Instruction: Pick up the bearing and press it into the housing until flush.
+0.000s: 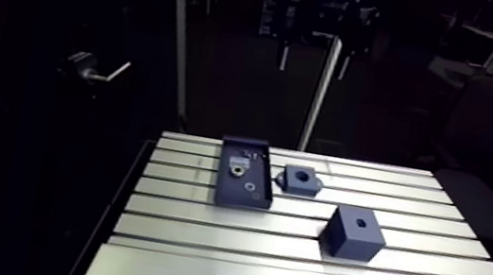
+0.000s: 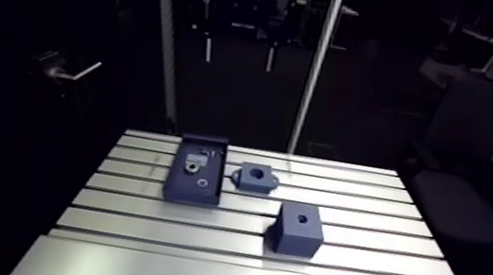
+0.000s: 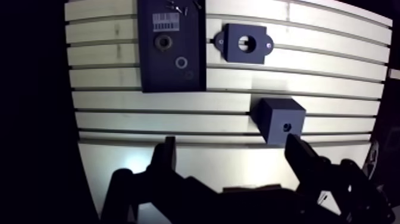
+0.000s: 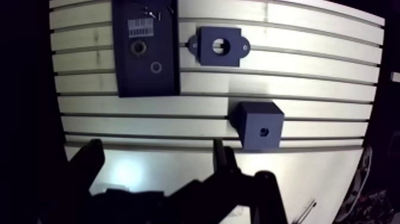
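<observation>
A dark blue tray point(image 3: 172, 80) lies on the slotted table point(image 3: 119, 77). It holds a dark round bearing point(image 3: 163, 42) below a barcode label and a thin pale ring point(image 3: 181, 62). Beside the tray sits the flat blue housing point(image 3: 259, 50) with a round bore and two side ears. My gripper point(image 3: 231, 143) hangs high over the table's near edge. It is open, with only bare table between its fingers point(image 3: 163, 156). Tray and housing lie well ahead of it. The gripper shows at the top of the arm view, where the tray point(image 1: 243, 192) and housing point(image 1: 292, 185) sit mid-table.
A dark blue cube point(image 3: 280, 119) with a small hole in one face stands just ahead of one finger, between the gripper and the housing; the arm view shows the cube point(image 1: 354, 232) too. A few small screws lie at the tray's far end.
</observation>
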`<state>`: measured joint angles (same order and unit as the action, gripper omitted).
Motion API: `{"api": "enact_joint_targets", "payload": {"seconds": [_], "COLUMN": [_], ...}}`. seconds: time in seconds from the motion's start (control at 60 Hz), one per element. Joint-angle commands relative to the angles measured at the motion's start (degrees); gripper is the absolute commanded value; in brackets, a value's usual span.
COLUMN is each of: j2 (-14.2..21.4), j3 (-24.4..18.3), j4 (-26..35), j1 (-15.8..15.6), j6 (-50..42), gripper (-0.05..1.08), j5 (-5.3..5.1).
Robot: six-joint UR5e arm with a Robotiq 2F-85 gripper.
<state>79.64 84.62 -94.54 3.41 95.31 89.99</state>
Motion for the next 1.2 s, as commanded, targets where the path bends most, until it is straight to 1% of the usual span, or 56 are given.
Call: {"api": "enact_joint_targets", "payload": {"seconds": [0.017,0.05,0.1,0.133,0.217,0.283,0.35,0.467,0.5,0.7,0.833,0.967,1.0,1.083,1.117,1.2], "j2": [-4.60,-5.07,-5.66,-6.74,-7.71,-9.46,-9.98,-12.36,-12.36,-15.71,-16.89,-17.69,-18.12,-18.32,-18.66,-18.85], "j3": [2.73,3.07,3.20,3.53,4.07,4.44,4.60,5.14,5.14,4.90,4.98,5.07,5.15,5.16,5.23,5.24], "j4": [-9.33,-10.50,-11.57,-13.23,-14.55,-16.15,-16.75,-19.42,-19.42,-20.53,-21.16,-21.33,-21.59,-21.61,-21.68,-21.69], "j1": [-3.66,-4.04,-4.25,-4.60,-5.05,-5.97,-6.26,-6.57,-6.57,-6.57,-6.75,-6.84,-6.84,-6.91,-6.93,-7.40], "j6": [-3.34,-3.71,-4.06,-4.69,-5.30,-6.20,-6.15,-6.14,-6.14,-6.39,-6.41,-6.33,-6.24,-6.31,-6.23,-6.23], "gripper": [0.00,0.00,0.00,0.00,0.01,0.01,0.01,0.01,0.01,0.01,0.02,0.10,0.17,0.19,0.22,0.23], "j5": [0.39,0.55,0.50,0.49,0.58,0.58,0.66,0.60,0.60,0.67,0.76,0.75,0.67,0.67,0.58,0.58]}}
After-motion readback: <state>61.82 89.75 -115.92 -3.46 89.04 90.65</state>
